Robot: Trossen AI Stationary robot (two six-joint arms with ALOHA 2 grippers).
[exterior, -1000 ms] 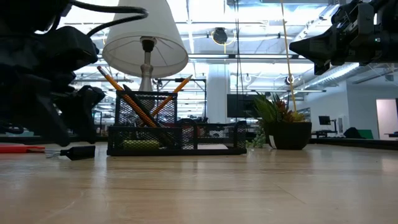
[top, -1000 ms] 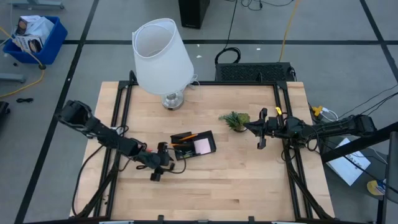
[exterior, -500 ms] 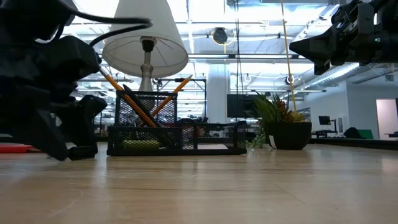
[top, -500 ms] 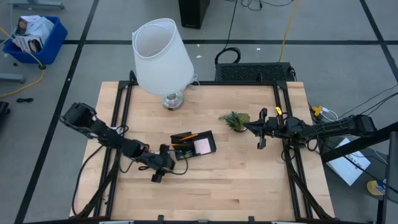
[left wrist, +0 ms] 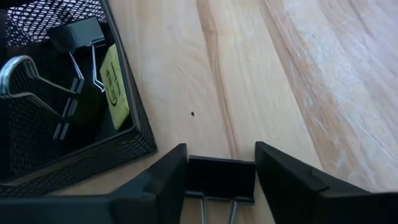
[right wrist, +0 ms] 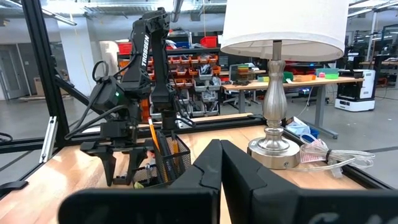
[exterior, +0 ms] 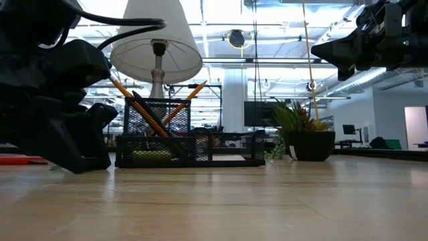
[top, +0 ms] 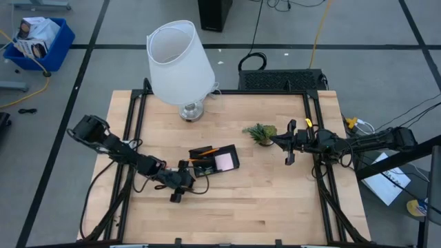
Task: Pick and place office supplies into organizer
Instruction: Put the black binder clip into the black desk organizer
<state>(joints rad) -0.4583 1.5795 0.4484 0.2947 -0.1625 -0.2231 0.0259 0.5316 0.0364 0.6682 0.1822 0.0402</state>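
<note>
Lowering since a second ago, my left claw [left wrist: 219,177] is now sitting on the bench [top: 262,200], fingers [left wrist: 163,180] closing on either side of a black binder clip [left wrist: 221,179], pinching it. Just past it I'm seeing the organizer [top: 215,161], holding pencils [exterior: 137,106], another clip [left wrist: 76,34] and the pink sticky-note pad [top: 224,162]. Farther off, my right claw [top: 288,143] is hanging clenched beside the plant [top: 261,133].
</note>
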